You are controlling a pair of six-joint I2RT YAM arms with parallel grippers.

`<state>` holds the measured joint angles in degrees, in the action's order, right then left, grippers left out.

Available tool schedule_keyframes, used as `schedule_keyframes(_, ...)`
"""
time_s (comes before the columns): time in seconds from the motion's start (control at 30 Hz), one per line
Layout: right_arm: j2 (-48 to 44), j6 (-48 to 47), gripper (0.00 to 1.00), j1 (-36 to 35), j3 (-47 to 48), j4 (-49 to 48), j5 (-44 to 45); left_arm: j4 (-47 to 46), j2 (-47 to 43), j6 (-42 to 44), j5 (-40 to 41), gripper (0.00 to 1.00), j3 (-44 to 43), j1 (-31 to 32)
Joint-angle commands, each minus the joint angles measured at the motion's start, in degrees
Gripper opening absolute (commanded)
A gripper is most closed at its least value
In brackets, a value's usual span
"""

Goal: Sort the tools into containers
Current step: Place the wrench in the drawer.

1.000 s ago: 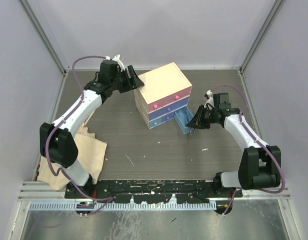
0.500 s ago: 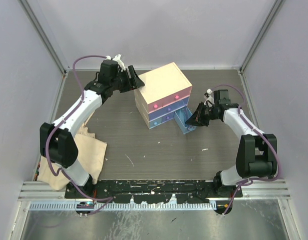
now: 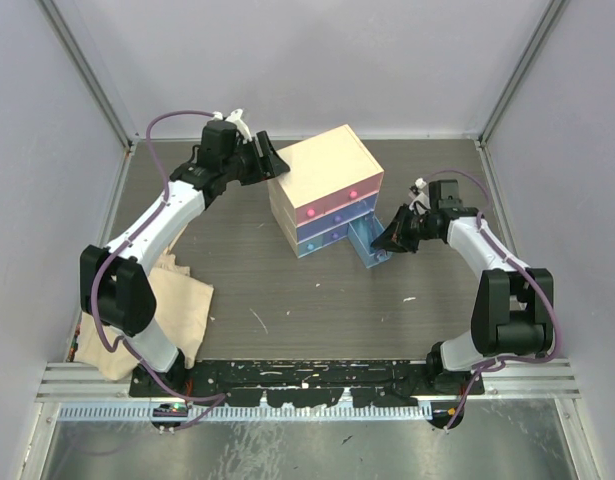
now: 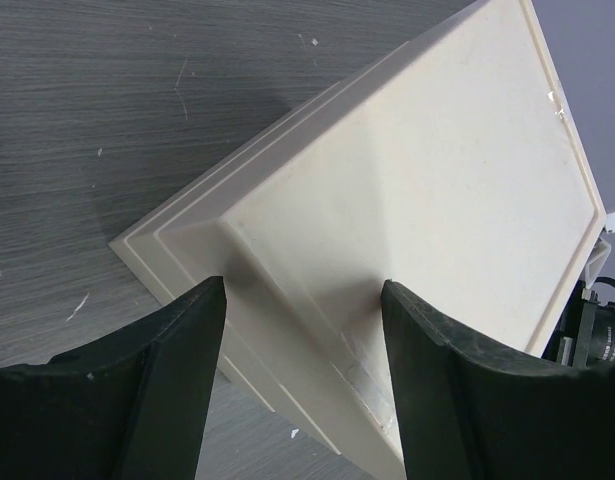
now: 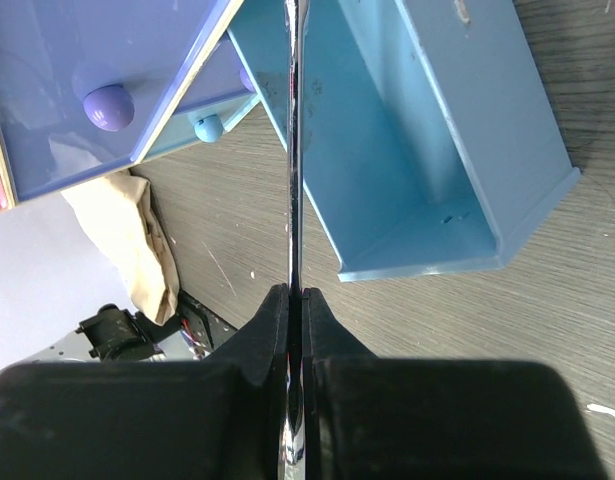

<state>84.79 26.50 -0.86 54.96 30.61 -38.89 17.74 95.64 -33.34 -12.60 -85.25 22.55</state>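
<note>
The sort looks close to finished. No loose tool shows on the counter (image 3: 237,260); only a beige cloth (image 3: 182,300) at the near-left corner and a thin pale sliver (image 3: 258,320) toward the near edge lie there. The cream chest (image 3: 327,165) stands near the middle of the far edge. Its pink drawers (image 3: 332,203) and the purple drawers (image 5: 67,60) look pushed in, and what they hold is hidden. One blue drawer (image 5: 387,150) is pulled out toward the near-right corner, and the part of its floor that shows is bare.

The right tool (image 5: 293,300) is clamped on a silver wrench (image 5: 293,150), seen edge-on as a narrow bright strip. The wrench hangs over the open blue drawer, close to one side wall, not yet resting inside. Its long axis runs straight out from the fingers (image 5: 267,330), from the drawer's front end back toward the chest. That is roughly toward the far edge of the counter and nearly lengthwise along the drawer, a little skewed. How steeply it tips down cannot be judged.

The left tool (image 4: 299,290) sits astride the chest's back corner, jaws half spread, a fingertip against each face, apparently bracing it.

What seems left is to lower the wrench in, let go and shut the drawer.
</note>
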Motion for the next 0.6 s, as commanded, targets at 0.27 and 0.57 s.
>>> schedule_keyframes(0.27,-3.14,-1.04,0.01,1.2,-2.02,-0.79,-1.35,3.44,-0.42,2.93,1.35,0.63,1.47,0.66)
schedule_keyframes(0.57,1.78,-1.25,0.01,1.21,1.25,-1.68,-3.44,3.53,-0.17,2.93,1.1,0.62,1.32,0.67)
